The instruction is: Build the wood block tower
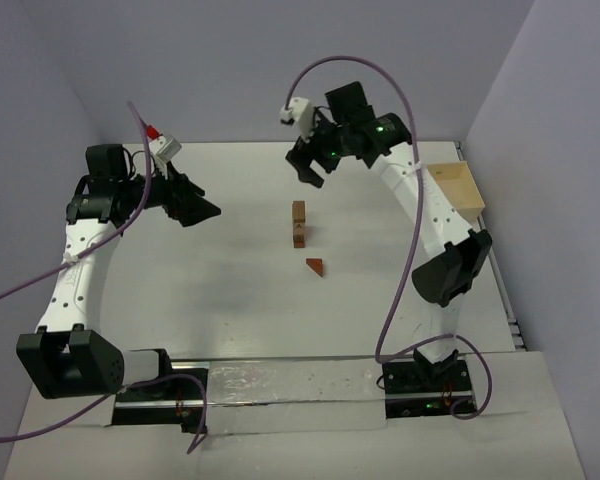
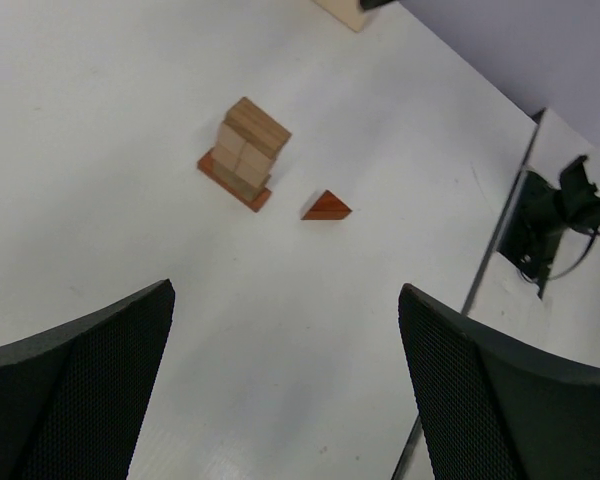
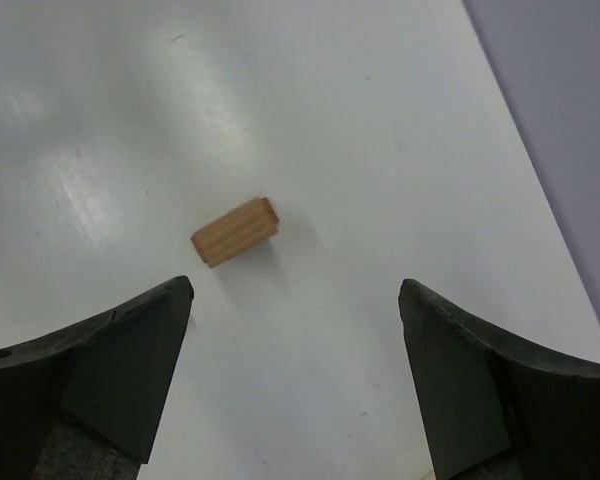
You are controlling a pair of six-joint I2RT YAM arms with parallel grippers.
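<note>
**Both pincers open and empty; the tower stands apart from both**

The left pincer point(image 2: 285, 295) hangs with its jaws spread wide and nothing between them. Only its wrist view shows how the wood block tower point(image 2: 244, 150) is made up: a reddish-brown slab at the bottom, tan cuboids on it, and a tan bar laid across the top. The tower stands ahead of this pincer, a little left of its midline and well apart from the fingers. Its long axis is upright. The bottom slab and the top bar both run from upper left to lower right in that view.

The triangular wedge point(image 2: 327, 206) lies on the desk point(image 2: 100, 120) just right of the tower, not touching it and slightly nearer the pincer. Its apex points away from the pincer and its long edge faces it. A corner of the pale wooden box point(image 2: 345, 12) shows far ahead.

Only the overhead view takes in both arms. There the tower is a narrow strip between the two pincers, nearer the right one.

The right pincer point(image 3: 295, 290) is also empty, its jaws wide apart. Its wrist view shows a single tan block point(image 3: 235, 231) ahead, towards the left finger and seen from above. Its long axis runs from lower left to upper right. Whether this is the tower's top bar cannot be told from that view.
</note>
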